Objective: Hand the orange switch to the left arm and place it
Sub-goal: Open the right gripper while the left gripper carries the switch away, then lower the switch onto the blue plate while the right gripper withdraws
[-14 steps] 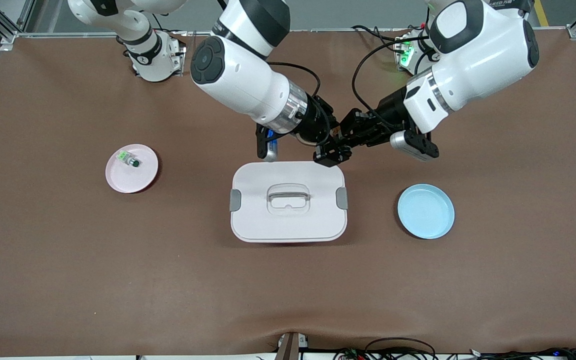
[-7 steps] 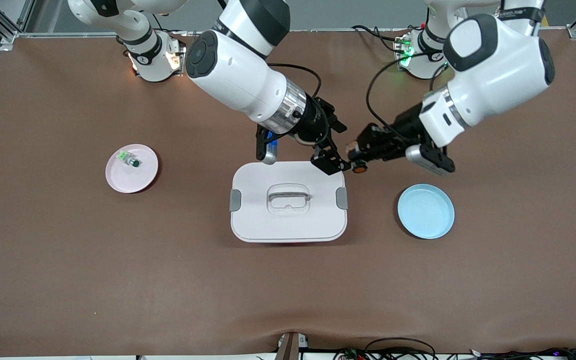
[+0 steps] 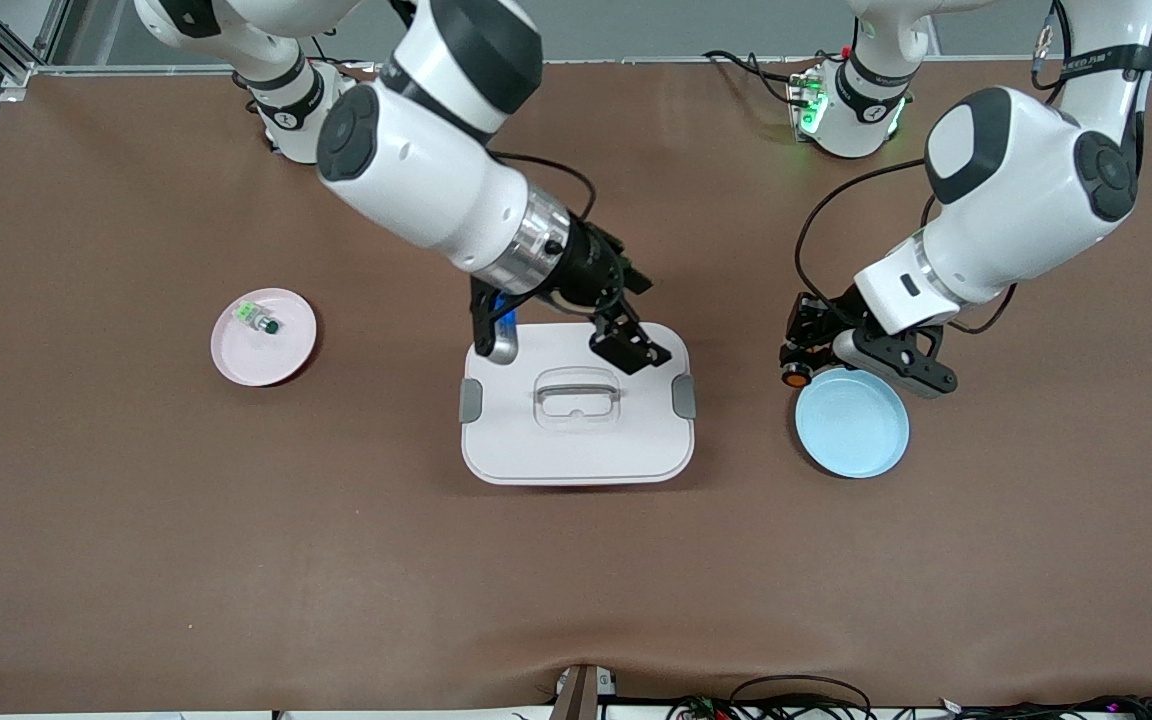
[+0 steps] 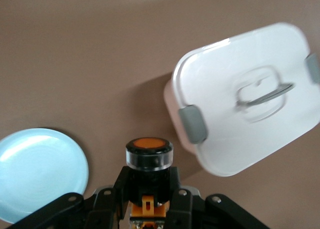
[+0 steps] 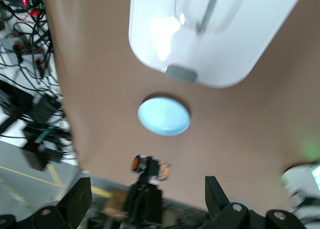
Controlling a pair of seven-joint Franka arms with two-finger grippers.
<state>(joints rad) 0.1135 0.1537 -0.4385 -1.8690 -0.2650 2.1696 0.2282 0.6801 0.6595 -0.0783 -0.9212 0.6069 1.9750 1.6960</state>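
Observation:
The orange switch [image 3: 794, 377] is held in my left gripper [image 3: 798, 362], which is shut on it, over the table at the rim of the blue plate [image 3: 853, 422]. In the left wrist view the switch [image 4: 149, 156] sticks out of the left gripper [image 4: 149, 189], orange face up, with the plate [image 4: 35, 171] beside it. My right gripper [image 3: 631, 348] is open and empty over the edge of the white box [image 3: 576, 450] that lies toward the robots. The right wrist view shows its open gripper [image 5: 147, 206], the switch [image 5: 150, 168] farther off, and the box [image 5: 210, 34].
A pink plate [image 3: 281, 360] with a green switch [image 3: 258, 319] lies toward the right arm's end of the table. The box [image 4: 245, 99] stands between the two plates. The blue plate also shows in the right wrist view [image 5: 164, 115]. Brown table all around.
The grippers met beside the box; the right one let go. My left gripper carried the orange switch to the blue plate's rim. The right gripper drew back over the box.

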